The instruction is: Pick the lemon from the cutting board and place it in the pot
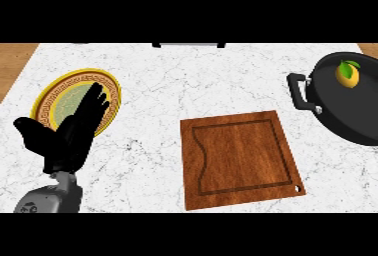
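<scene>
A yellow lemon with a green leaf lies inside the black pot at the right edge of the counter. The wooden cutting board in the middle holds nothing. My left hand rests at the lower left with fingers straight and pointing up, partly covering a plate. My right hand does not show.
A gold-rimmed plate with a green centre sits at the left, behind my left hand. The pot's black handle sticks out toward the board. The white marble counter ends in wooden edges at the far left and right.
</scene>
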